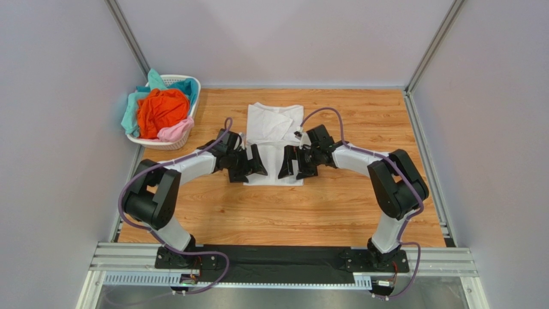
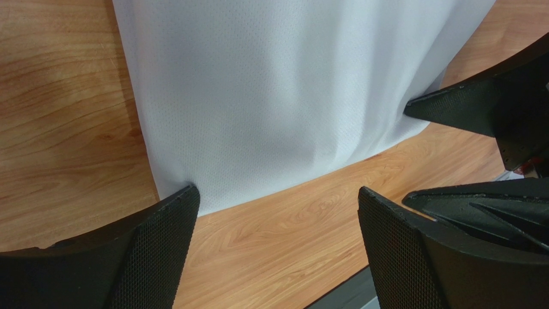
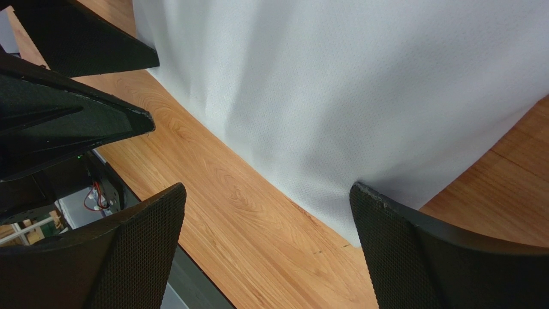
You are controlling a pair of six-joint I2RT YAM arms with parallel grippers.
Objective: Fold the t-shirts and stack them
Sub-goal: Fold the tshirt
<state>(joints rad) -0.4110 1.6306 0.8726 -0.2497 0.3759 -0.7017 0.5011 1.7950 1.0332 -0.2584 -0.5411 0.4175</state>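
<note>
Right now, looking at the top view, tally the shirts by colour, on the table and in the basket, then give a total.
White shirt: 1
Orange shirt: 1
Teal shirts: 2
Pink shirt: 1
Total: 5 showing; the basket pile may hide more.

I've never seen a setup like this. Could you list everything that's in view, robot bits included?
white t-shirt: one, white, partly folded, middle of the table.
orange shirt: one, orange, crumpled on top in the basket.
teal shirts: two, in the basket, a light teal one behind and left of the orange one, a darker teal one behind it to the right.
pink shirt: one, pale pink, at the basket's near side.
basket: one, white lattice, far left corner.
table: one, wood-coloured.
left arm, right arm: two, white and black, based at the near edge.
left pincer, right pincer: two, black, both open, at the white t-shirt's near edge.
</note>
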